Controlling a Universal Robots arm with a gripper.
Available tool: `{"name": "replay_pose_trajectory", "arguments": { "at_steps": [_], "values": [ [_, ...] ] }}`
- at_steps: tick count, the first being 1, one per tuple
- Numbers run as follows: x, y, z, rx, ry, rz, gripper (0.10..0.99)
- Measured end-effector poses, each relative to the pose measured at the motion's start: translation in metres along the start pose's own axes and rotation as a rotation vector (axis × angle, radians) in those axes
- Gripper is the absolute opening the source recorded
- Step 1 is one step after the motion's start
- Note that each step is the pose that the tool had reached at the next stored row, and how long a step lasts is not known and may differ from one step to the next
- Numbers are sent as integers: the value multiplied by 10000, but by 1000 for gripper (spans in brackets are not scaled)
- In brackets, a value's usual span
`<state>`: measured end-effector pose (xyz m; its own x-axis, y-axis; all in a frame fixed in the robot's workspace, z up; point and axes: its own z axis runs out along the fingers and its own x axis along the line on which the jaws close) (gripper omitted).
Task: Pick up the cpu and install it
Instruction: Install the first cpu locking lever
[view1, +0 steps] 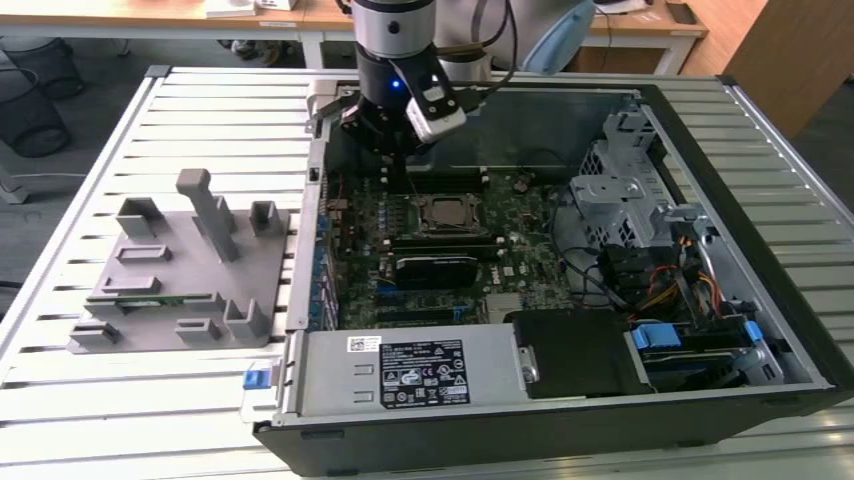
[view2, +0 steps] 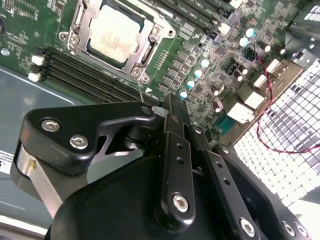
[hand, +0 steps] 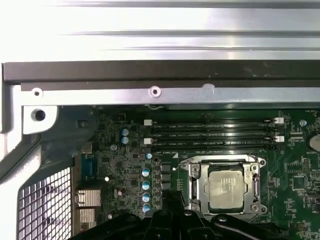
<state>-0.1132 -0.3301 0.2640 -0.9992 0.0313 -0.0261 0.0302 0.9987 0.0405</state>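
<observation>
- Inside the open pc case (view1: 747, 330), lying on its side on the slatted table (view1: 80, 440), the motherboard (view1: 400, 215) faces up so the arm can reach it from above.
- The cpu (view1: 442, 212) sits in its socket near the board's middle; in both wrist views its silver-grey top (view2: 116, 34) (hand: 226, 188) lies flat within the metal socket frame (view2: 150, 47), which seems to keep it square to the contacts. Judging by that, the chip looks already placed.
- The gripper (view1: 388, 150) hangs above the board, just beside the socket toward the case's far wall, apart from the cpu and not touching it.
- Fingers: in the second wrist view the two black fingers (view2: 172, 150) run close side by side w/ nothing seen between them, so they look closed or nearly so, and empty. The gap is all but shut.
- Memory slots (hand: 215, 135) lie near the socket, between it and the case wall.
- The grey fixture block (view1: 187, 270) stands on the table outside the case, at the exterior view's left, well apart from the gripper; prob. a holder for parts.
- Black heatsink block (view1: 434, 268) rests on the board just beside the socket, on the near side.
</observation>
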Motion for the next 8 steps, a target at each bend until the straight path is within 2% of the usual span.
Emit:
{"name": "replay_pose_trajectory", "arguments": {
  "at_steps": [8],
  "values": [
    [45,96,42,-2,-1,0,106]
  ]
}}
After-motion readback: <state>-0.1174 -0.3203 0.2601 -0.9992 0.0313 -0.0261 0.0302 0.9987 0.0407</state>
